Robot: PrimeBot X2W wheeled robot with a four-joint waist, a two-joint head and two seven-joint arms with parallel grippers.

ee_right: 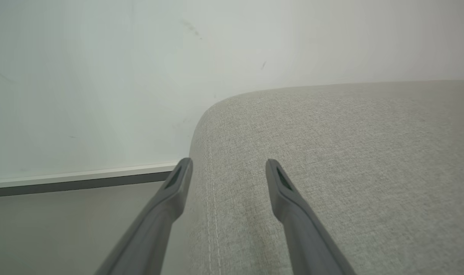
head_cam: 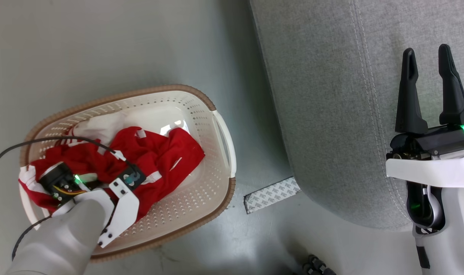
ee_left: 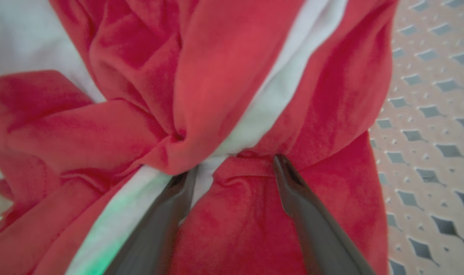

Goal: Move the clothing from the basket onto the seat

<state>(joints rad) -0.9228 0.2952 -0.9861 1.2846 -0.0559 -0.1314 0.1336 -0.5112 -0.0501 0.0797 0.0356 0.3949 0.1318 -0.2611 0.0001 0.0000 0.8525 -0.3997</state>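
Red, white-striped clothing (head_cam: 159,152); cream, brown-rimmed basket (head_cam: 201,110); grey seat (head_cam: 331,114)

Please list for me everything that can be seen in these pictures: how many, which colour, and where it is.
clothing: one heap, number of pieces unclear, red with white stripes, inside the basket
basket: one, cream-white with brown rim, on the floor left of the seat
seat: one, light grey fabric, right part of the head view
patterned strip: one, grey-white, on the floor at the seat's corner
floor: grey-green, under basket and seat
wall: pale, beyond the seat in the right wrist view
black cable: one, crossing the basket to the left arm
left gripper: dark fingers, open, tips pressed into the clothing
right gripper: dark fingers, open, over the seat, holding nothing
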